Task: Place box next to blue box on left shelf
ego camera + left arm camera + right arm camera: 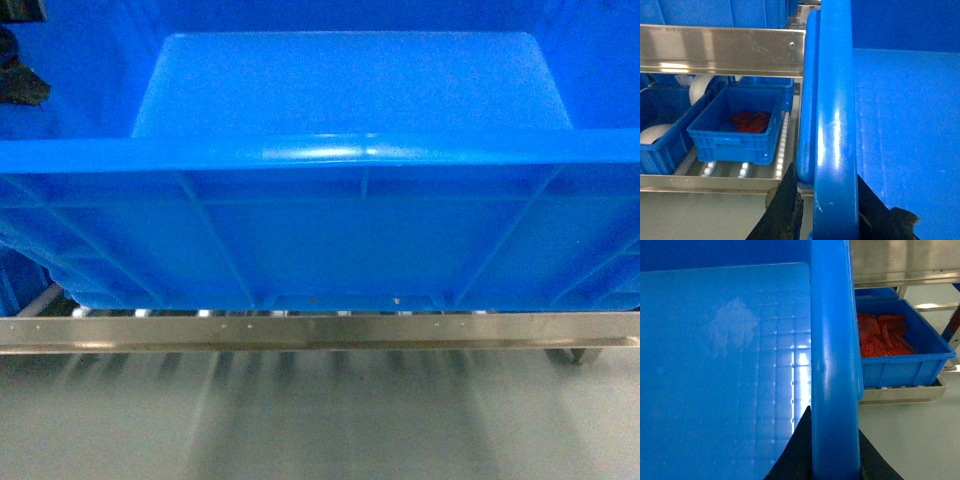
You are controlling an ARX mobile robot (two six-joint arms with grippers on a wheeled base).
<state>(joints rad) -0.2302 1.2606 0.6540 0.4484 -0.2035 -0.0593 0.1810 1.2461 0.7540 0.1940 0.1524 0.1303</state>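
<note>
Both your left gripper [827,210] and right gripper [832,455] are clamped on the rim of the large bright-blue plastic crate [330,230], just above the grey roller-rail shelf [782,145]. Uneven release could jam it crooked.

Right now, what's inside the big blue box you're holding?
Nothing shows inside the box: its smooth blue floor is bare in all three views. The near edge of the floor is hidden behind the front rim in the head view.

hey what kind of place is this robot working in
Likely a warehouse or factory parts store: metal flow racks with roller wheels, stacked blue bins holding red parts, and a large blue crate gripped by both arms.
</note>
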